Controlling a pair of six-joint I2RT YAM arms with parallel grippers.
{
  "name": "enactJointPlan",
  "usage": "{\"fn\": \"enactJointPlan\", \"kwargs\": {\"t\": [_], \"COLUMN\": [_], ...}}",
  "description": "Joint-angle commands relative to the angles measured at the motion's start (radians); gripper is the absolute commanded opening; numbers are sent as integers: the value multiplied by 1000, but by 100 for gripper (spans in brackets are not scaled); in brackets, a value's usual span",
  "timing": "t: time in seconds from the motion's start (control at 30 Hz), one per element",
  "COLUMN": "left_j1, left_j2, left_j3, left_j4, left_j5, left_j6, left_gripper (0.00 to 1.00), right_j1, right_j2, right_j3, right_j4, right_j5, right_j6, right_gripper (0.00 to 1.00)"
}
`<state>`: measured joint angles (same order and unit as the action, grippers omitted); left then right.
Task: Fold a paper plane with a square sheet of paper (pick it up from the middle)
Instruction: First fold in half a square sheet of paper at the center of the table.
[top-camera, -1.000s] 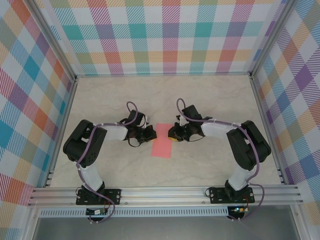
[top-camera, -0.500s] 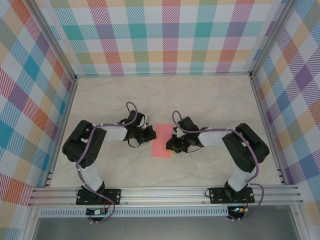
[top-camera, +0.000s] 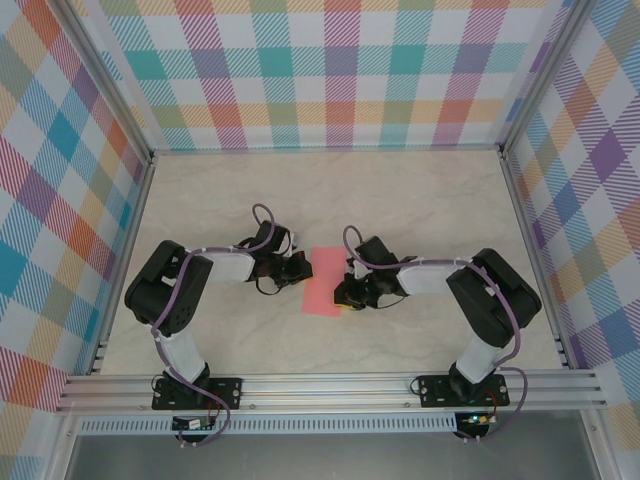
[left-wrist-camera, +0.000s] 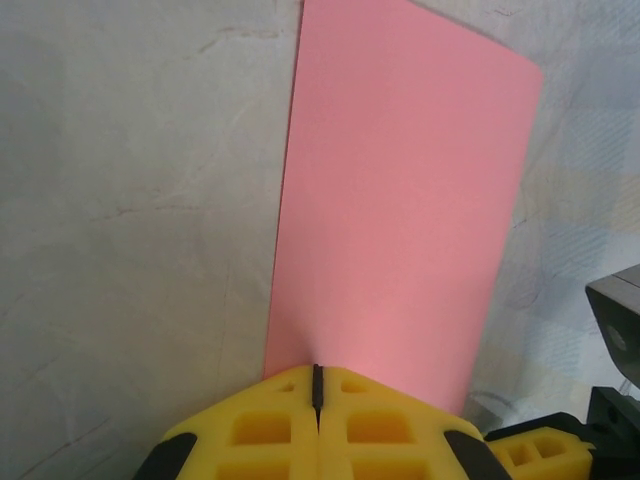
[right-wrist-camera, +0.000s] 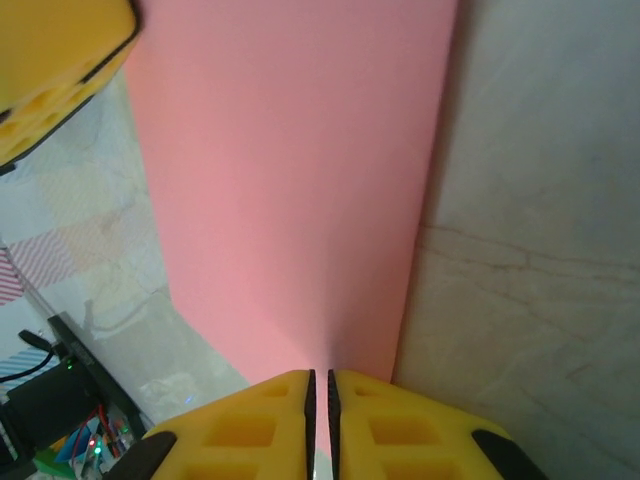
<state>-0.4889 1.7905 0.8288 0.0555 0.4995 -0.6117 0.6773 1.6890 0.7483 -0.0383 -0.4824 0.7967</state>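
While closed fingers (left-wrist-camera: 265, 432) flank it, paper (top-camera: 322, 282) lies flat.

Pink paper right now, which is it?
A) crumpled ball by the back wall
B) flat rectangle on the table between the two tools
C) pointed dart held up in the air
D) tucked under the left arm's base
B: the pink paper lies as a flat rectangle on the table, with the left tool at one long edge and the right tool at the other.

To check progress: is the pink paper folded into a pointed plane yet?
No. The pink paper lies flat as a plain rectangle, square corners, no point.
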Motion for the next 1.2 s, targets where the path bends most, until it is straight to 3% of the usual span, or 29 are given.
{"fn": "enactJointPlan", "kwargs": {"t": [0.0,0.37,0.77,1.17], "left_j1": [-8,-10,-10,-10], "left_j2": [59,38,14,-39], "left_j3": [-61,-72,-48,-39], "left_j4": [-189,-184,-221,-230], "left_j5": [-83,-82,-85,-74], "left_j6": [20,9,22,-11], "left_gripper": [0,0,0,0], "right_j1": [22,53,53,51], "right_j2": [-35,62,-58,-310], "right_j3": [22,-78,43,61], "right_j4": [30,106,-93,-301], "right_j5": [-68,-25,67,515], "right_j6": [4,57,-18,-6], "right_gripper": [15,14,15,25]}}
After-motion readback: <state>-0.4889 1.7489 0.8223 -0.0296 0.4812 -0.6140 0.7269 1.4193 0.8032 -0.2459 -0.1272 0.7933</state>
